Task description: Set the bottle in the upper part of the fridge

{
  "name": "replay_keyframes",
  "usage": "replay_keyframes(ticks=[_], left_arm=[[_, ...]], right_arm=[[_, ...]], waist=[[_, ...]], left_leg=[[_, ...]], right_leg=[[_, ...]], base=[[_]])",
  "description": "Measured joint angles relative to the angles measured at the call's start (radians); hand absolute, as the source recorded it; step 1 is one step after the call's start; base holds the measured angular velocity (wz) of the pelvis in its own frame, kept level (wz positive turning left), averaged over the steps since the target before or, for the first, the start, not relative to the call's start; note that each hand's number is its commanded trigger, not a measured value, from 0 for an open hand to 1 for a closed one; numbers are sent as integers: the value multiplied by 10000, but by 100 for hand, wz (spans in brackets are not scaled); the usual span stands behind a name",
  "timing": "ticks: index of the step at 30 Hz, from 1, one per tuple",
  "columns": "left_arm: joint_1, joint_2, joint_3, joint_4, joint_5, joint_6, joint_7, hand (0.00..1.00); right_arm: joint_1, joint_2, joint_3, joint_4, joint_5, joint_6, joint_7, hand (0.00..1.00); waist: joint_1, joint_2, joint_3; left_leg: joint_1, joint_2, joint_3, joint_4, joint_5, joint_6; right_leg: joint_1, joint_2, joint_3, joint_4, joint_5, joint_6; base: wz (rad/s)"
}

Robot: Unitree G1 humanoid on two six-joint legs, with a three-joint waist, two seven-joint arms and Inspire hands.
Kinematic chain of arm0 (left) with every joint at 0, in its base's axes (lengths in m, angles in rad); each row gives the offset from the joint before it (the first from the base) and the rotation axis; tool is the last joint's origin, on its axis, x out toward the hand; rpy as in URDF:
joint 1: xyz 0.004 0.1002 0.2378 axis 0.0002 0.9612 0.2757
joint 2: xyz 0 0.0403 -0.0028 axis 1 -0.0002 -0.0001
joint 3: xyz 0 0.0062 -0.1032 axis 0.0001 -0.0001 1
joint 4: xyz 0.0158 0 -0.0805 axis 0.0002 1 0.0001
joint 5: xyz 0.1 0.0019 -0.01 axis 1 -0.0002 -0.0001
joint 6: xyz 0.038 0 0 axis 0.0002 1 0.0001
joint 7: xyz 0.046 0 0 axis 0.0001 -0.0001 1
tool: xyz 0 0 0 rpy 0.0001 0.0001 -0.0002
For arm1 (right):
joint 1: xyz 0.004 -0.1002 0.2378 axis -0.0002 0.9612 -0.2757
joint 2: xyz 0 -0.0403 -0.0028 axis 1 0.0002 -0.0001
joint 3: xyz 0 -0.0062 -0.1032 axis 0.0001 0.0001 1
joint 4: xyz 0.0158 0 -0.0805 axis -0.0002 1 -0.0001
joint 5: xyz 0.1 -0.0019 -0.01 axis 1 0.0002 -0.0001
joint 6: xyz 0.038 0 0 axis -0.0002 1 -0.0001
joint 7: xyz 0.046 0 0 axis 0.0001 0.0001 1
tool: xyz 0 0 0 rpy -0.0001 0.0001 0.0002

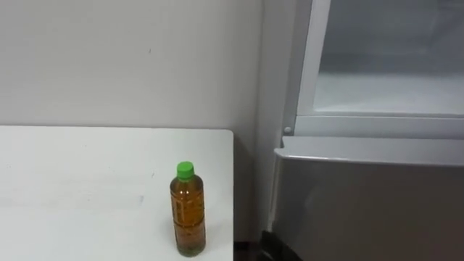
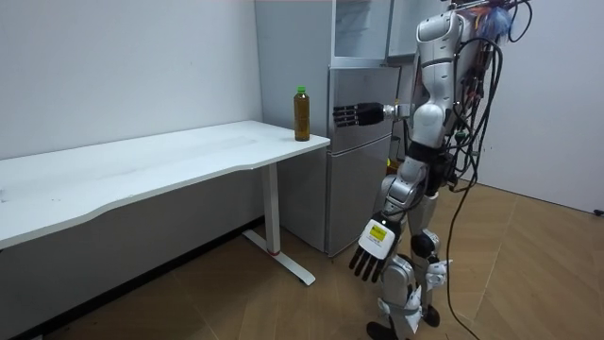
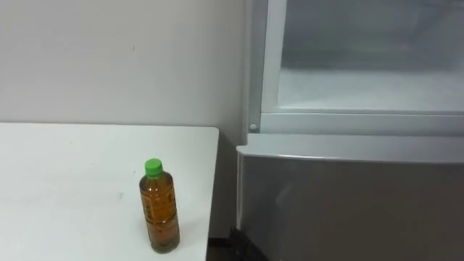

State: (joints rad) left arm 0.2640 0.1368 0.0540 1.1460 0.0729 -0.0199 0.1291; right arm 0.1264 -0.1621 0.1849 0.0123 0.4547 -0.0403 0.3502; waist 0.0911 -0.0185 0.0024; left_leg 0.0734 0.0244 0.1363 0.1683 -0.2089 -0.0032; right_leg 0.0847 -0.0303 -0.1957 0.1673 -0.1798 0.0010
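A clear bottle (image 1: 188,214) of amber drink with a green cap stands upright near the right end of the white table (image 1: 87,188). To its right is the grey fridge, whose upper compartment (image 1: 391,87) stands open and looks pale and bare inside. In the room view I stand facing the fridge (image 2: 354,161), a step from the bottle (image 2: 301,113). My right hand (image 2: 356,115) is held out level in front of the fridge at about bottle height, fingers straight, holding nothing. My left hand (image 2: 371,255) hangs open beside my leg.
The lower fridge door (image 1: 370,203) is closed below the open compartment. A narrow gap separates the table's end from the fridge. A plain wall runs behind the table. The floor around me is wood.
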Motion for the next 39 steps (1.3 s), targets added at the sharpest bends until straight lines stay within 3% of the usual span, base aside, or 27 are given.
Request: replay_keyframes(ticks=[13,23,29,39], left_arm=[[-73,20,10,144,779,166,54,0],[-142,17,13,-3,897,279,138,0],[-145,9,0,-158,981,489,178,0],[-145,24,-3,-254,1007,605,392,0]], right_arm=[[-591,-92,-101,-1516,1322,24,-1,0],[-802,-87,-102,-2212,1333,126,-212,0],[-1630,-50,-90,-2236,1281,170,-589,0],[-1941,-208,264,-2196,1242,198,-1844,0]], waist=[[285,-89,-44],[491,-136,-60],[511,-225,-36],[583,-248,75]], left_leg=[[17,4,24,-7,1,1],[22,6,0,2,1,1],[28,4,-41,14,1,1],[-18,3,-82,3,1,1]], right_leg=[[1,3,29,16,0,0],[16,-1,5,29,0,0],[48,-3,-34,31,0,0],[46,-3,-128,10,0,0]], base=[[0],[0],[0],[2]])
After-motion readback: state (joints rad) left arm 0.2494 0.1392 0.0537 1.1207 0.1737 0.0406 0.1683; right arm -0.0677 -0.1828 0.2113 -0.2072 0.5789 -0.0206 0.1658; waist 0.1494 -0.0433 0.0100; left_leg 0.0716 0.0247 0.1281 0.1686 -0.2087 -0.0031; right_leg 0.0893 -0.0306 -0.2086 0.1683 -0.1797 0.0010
